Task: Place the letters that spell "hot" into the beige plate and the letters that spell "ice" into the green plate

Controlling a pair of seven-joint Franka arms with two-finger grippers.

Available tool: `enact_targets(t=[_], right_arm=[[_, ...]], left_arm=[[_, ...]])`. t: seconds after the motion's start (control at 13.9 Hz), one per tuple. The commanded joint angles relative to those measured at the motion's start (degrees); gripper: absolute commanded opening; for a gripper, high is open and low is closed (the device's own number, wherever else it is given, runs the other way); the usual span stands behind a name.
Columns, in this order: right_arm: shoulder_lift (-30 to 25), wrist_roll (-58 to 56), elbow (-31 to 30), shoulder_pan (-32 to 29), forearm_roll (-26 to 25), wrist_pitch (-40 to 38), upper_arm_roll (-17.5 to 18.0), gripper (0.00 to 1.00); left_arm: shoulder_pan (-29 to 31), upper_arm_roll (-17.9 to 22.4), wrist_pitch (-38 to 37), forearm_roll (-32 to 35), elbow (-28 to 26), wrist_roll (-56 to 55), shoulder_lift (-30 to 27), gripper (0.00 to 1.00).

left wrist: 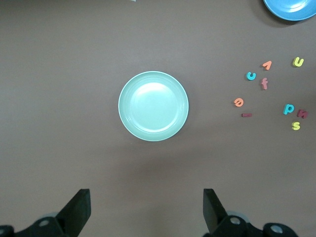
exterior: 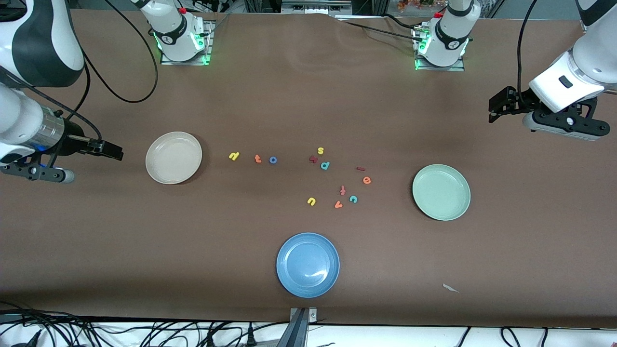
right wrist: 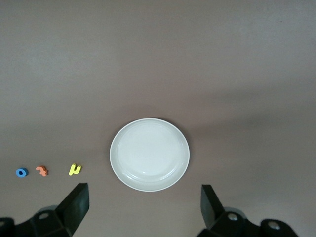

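The beige plate [exterior: 173, 157] [right wrist: 149, 154] lies toward the right arm's end of the table, and the green plate [exterior: 441, 192] [left wrist: 153, 106] toward the left arm's end. In a row beside the beige plate lie the yellow h [exterior: 234, 155] [right wrist: 74, 169], orange t [exterior: 258, 159] [right wrist: 42, 171] and blue o [exterior: 273, 160] [right wrist: 21, 173]. Closer to the green plate are the dark red i [exterior: 360, 168] [left wrist: 246, 115], orange e [exterior: 367, 180] [left wrist: 238, 102] and teal c [exterior: 353, 199] [left wrist: 251, 75]. My left gripper [exterior: 496, 107] [left wrist: 147, 210] hangs open and empty over bare table off the green plate. My right gripper [exterior: 113, 150] [right wrist: 144, 205] hangs open and empty off the beige plate.
A blue plate [exterior: 307, 264] [left wrist: 291, 7] lies nearest the front camera, mid-table. Other letters lie among the task's own: yellow s [exterior: 320, 150], teal p [exterior: 325, 165], a dark red letter [exterior: 313, 158], salmon f [exterior: 342, 190], orange v [exterior: 338, 205], yellow u [exterior: 311, 201]. A paper scrap [exterior: 450, 288] lies near the front edge.
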Motion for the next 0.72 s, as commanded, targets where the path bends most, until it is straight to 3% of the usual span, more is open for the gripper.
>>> enact_targets(t=[0.0,0.65], right_arm=[[-1.51,-0.77,-1.96,0.50,0.61,1.29,-1.01,1.00],[-1.34,-0.50,-1.88,0.67,-0.27,1.73,-0.92,1.00]], left_arm=[[0.22,-0.30,-1.19,0.49,1.15,0.32,-0.04,1.00],[0.22,-0.12,-1.19,0.49,1.15,0.23,-0.04,1.00]])
